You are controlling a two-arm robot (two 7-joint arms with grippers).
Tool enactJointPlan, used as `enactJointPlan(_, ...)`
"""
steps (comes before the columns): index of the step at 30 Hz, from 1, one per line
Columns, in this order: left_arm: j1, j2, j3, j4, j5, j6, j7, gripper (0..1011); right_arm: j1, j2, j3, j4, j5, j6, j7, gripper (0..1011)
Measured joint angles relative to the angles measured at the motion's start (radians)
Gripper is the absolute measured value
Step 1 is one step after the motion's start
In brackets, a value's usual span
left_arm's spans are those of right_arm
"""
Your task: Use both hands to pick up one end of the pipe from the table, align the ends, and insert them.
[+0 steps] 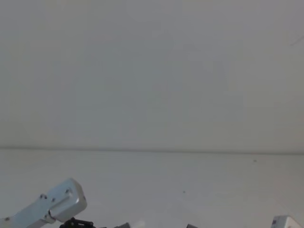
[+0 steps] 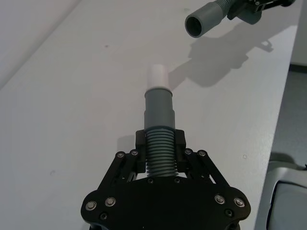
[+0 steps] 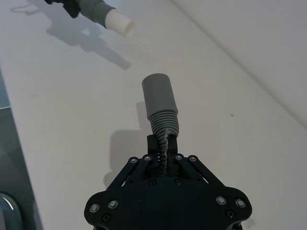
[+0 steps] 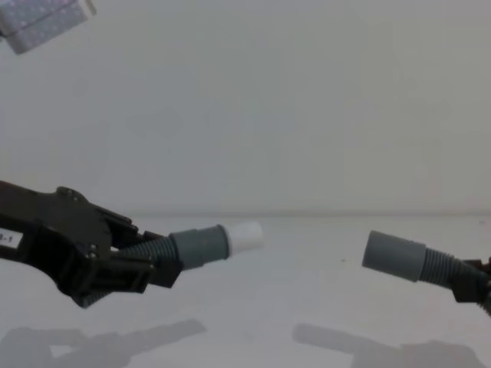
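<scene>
Two wrist close-ups, mutually facing

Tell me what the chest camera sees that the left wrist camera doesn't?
Chest view alone: both pipe pieces from the side, lifted above their shadows on the table, and the left gripper's white label. Left wrist view alone: the hollow mouth of the socket end, seen end-on. Both: the white tip facing the socket, a gap between them, with the right gripper holding its piece.

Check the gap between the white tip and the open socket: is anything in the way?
Nothing visible. The left gripper holds the white tip facing the socket in the right gripper, both above the bare table.
</scene>
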Motion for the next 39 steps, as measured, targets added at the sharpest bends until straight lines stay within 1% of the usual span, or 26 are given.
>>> enactJointPlan(6,-0.045,0.010,0.042,0.036,0.016,-0.036,-0.053,304,0.004,0.011,-0.014,0.002,-0.002,-0.027,0.016,81)
enactJointPlan(9,-0.062,0.013,0.057,0.049,0.020,-0.049,-0.076,304,0.005,0.017,-0.020,0.002,-0.006,-0.040,0.022,80)
enactJointPlan(10,-0.062,0.013,0.057,0.049,0.020,-0.049,-0.076,304,0.006,0.018,-0.022,0.001,-0.006,-0.042,0.023,81)
enactJointPlan(13,-0.082,0.019,0.077,0.061,0.024,-0.061,-0.104,304,0.006,0.023,-0.026,0.000,-0.010,-0.051,0.026,81)
enactJointPlan(19,-0.106,0.028,0.100,0.071,0.026,-0.071,-0.137,304,0.004,0.037,-0.039,-0.010,-0.021,-0.078,0.032,80)
enactJointPlan(30,-0.135,0.034,0.130,0.076,0.024,-0.078,-0.168,304,-0.006,0.061,-0.048,-0.031,-0.026,-0.107,0.036,81)
enactJointPlan(39,-0.151,0.035,0.146,0.075,0.018,-0.078,-0.179,304,-0.013,0.077,-0.052,-0.046,-0.021,-0.121,0.037,81)
